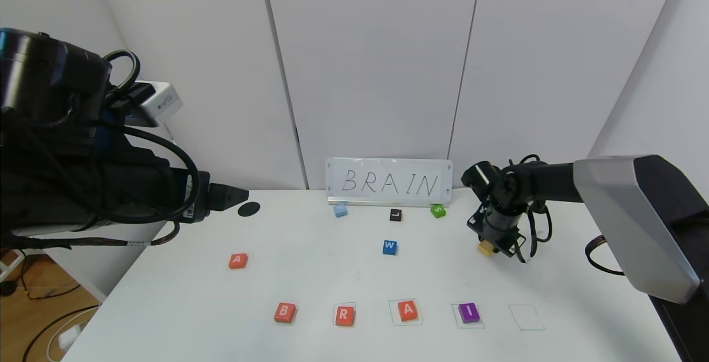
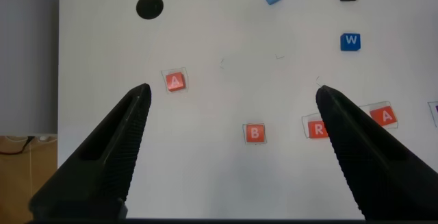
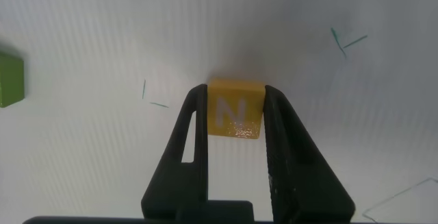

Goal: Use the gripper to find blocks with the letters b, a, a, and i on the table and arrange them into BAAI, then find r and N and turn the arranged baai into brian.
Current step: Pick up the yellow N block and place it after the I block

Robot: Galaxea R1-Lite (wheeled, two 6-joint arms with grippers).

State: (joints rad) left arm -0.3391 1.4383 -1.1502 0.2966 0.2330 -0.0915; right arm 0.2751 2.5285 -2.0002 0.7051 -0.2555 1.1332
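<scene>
My right gripper is shut on the yellow N block, which shows at its tips in the head view, at the right back of the white table. Along the front stand the orange-red B, orange-red R, orange-red A and purple I, each in a pen-drawn square. One empty outline lies right of I. A second orange-red A sits apart at the left. My left gripper is open and empty, held high over the table's left side.
A white sign reading BRAIN stands at the back. Before it lie a light-blue block, a black L block, a green S block and a blue W block. A black round hole is at back left.
</scene>
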